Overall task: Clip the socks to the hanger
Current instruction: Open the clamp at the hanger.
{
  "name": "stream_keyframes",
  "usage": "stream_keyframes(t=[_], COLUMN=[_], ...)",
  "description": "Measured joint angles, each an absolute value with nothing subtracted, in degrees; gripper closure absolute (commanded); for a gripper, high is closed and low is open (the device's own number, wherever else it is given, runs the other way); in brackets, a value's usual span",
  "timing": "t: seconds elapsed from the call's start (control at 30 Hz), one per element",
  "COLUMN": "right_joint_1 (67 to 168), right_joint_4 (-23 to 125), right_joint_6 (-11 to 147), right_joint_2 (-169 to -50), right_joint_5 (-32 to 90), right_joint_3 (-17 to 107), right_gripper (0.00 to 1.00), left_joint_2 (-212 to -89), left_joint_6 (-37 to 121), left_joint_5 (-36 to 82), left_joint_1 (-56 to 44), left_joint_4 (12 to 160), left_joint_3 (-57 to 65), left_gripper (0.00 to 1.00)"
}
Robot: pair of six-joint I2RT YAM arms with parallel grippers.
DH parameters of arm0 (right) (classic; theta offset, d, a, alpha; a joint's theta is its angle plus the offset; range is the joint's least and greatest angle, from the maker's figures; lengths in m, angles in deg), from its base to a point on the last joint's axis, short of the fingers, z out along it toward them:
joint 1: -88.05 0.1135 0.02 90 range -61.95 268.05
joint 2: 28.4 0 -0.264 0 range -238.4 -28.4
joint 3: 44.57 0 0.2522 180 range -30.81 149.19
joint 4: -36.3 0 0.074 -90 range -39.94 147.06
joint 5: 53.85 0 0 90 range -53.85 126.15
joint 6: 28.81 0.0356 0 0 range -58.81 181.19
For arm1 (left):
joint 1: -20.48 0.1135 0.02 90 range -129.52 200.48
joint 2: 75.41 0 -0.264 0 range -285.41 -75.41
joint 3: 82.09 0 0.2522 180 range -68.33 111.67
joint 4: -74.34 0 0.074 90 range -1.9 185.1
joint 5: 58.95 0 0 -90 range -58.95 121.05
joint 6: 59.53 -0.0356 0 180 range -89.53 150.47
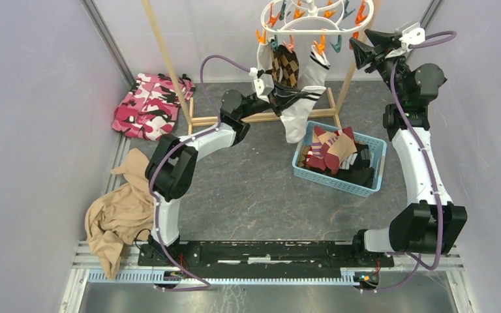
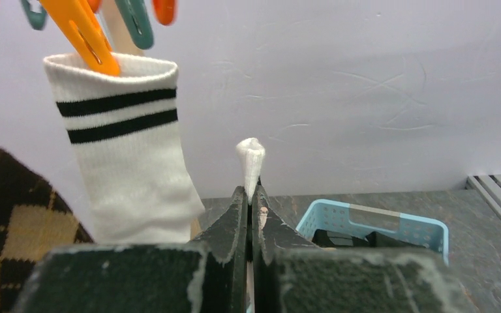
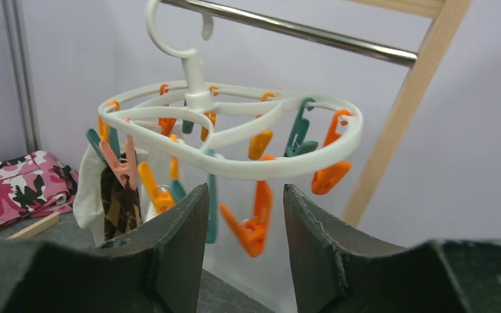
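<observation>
The white hanger [image 1: 310, 16] hangs from the rack bar with orange and teal clothespins. A plain white sock [image 1: 263, 60], a brown argyle sock [image 1: 288, 65] and a white striped sock [image 1: 314, 65] are clipped to it. My left gripper [image 1: 277, 96] is shut on a fold of white sock [image 2: 251, 160], just in front of the clipped striped sock [image 2: 127, 169]. My right gripper [image 1: 360, 51] is open and empty beside the hanger's right side. An orange clothespin [image 3: 254, 225] hangs beyond its fingers, and the hanger ring [image 3: 235, 130] is above them.
A blue basket [image 1: 329, 184] right of centre holds maroon/tan and dark socks [image 1: 331, 150]. The wooden rack frame [image 1: 169, 59] stands at the back. Pink camouflage cloth [image 1: 150, 104] lies at back left, and a tan garment [image 1: 114, 218] at front left.
</observation>
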State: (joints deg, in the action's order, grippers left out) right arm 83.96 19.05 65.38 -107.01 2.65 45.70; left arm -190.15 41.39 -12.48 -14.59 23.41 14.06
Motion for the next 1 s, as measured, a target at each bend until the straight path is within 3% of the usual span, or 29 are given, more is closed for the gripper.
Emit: stream_keyframes(t=[0.5, 0.73, 1.0], right_joint_1=[84.2, 85.0, 84.9], right_joint_4=[17.7, 18.5, 21.9], right_joint_6=[68.8, 66.8, 62.1], right_joint_2=[-111.8, -111.8, -109.3], right_joint_5=[-2.2, -2.8, -1.9], right_joint_3=[45.7, 45.6, 43.8], right_gripper=[0.49, 0.39, 0.34], left_joint_2=[-199.8, -203.7, -206.1], left_joint_6=[43.3, 43.3, 43.2], left_joint_5=[-9.6, -6.7, -3.3], left_joint_1=[-10.2, -9.3, -8.5], left_joint_4=[21.0, 23.0, 25.8], left_joint_3=[24.1, 30.7, 34.5], left_gripper=[0.98, 0.98, 0.98])
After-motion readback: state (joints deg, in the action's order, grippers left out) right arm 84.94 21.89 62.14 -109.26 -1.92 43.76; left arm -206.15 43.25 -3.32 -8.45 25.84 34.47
